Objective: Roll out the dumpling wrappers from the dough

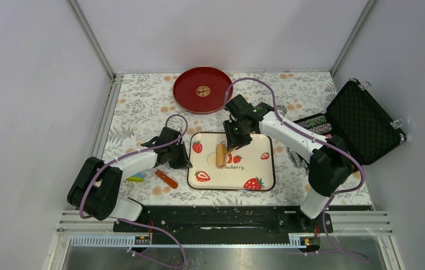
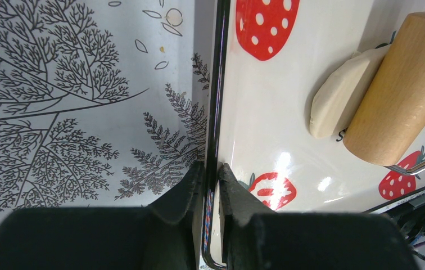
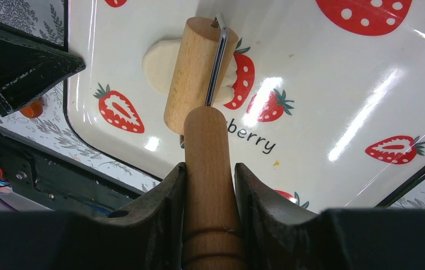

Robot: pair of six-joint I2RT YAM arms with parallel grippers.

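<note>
A white strawberry tray lies at the table's middle. On it a pale cream lump of dough sits partly under the wooden roller of a rolling pin. The right wrist view shows the dough sticking out left of the roller. My right gripper is shut on the pin's wooden handle above the tray's far half. My left gripper is shut on the tray's left rim. A small round tan spot marks the red plate's centre; wrapper or decoration, I cannot tell.
The red plate stands behind the tray. An open black foam-lined case with patterned rolls fills the right side. An orange stick and a yellow-and-green item lie left of the tray, by my left arm.
</note>
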